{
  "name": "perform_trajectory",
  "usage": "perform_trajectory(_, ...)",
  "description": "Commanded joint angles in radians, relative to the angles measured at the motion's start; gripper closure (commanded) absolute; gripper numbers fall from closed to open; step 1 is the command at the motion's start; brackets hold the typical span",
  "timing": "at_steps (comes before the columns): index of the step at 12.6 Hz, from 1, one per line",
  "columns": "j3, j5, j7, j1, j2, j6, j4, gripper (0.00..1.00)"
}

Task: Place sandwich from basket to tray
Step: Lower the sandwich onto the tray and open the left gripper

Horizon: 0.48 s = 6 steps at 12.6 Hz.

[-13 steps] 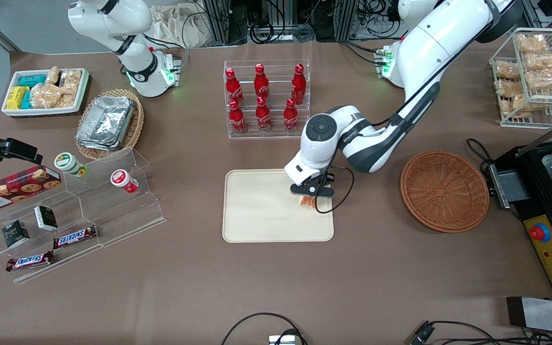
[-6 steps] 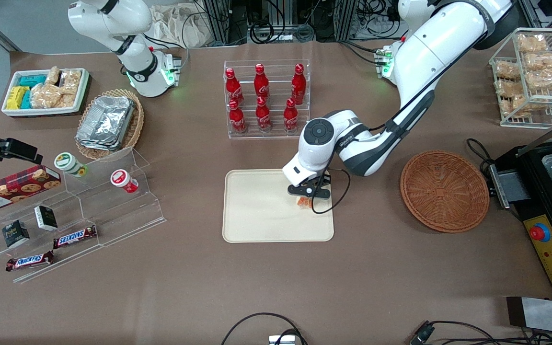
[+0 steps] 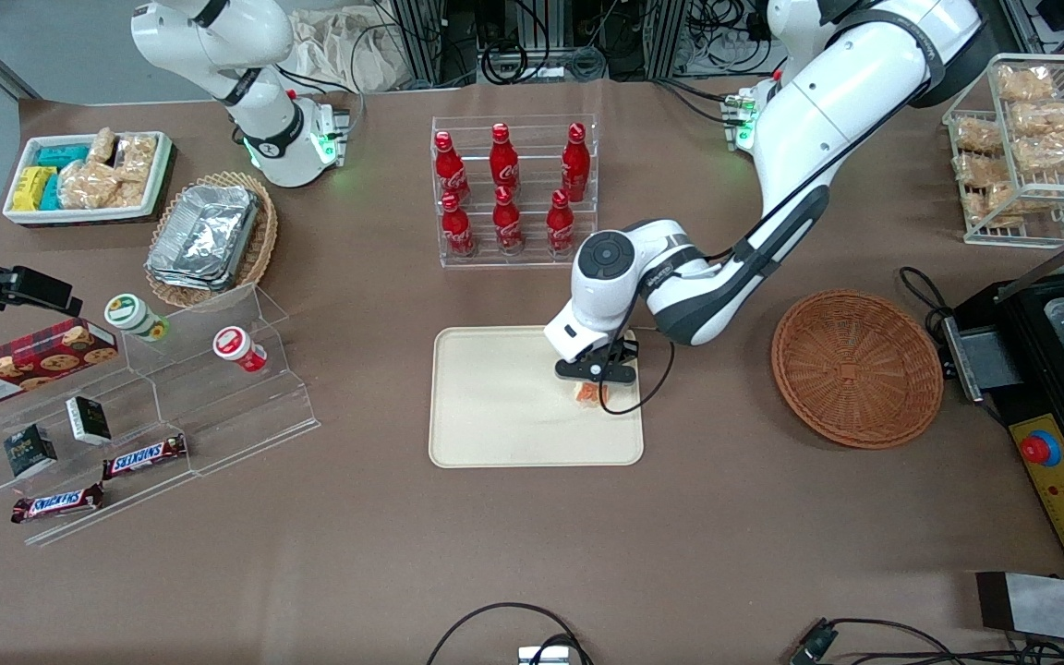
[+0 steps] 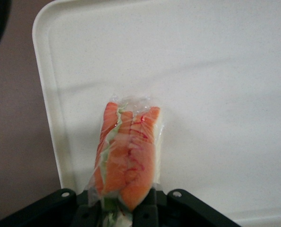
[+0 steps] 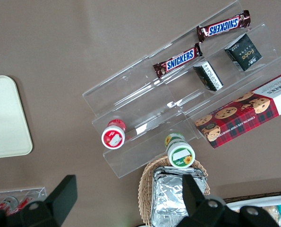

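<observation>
Since a second ago the gripper, clamped on the sandwich, has sunk lower over the tray; the basket lies at three o'clock; releasing high risks toppling near the rim

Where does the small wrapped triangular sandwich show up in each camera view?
Front view: the wrapped triangular sandwich sits under the left gripper, above the cream rectangular tray, near its edge toward the working arm's end.
Left wrist view: sandwich held over the tray.
Right wrist view: not in it.
Shared landmark: the tray.
</observation>
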Motion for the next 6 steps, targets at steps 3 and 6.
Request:
perform_trajectory(3,0.009,0.028,-0.030,-0.006,0.017,0.003,0.029,0.03)
perform_trajectory(6,0.007,0.021,-0.031,-0.003,-0.005,-0.012,0.041,0.03)
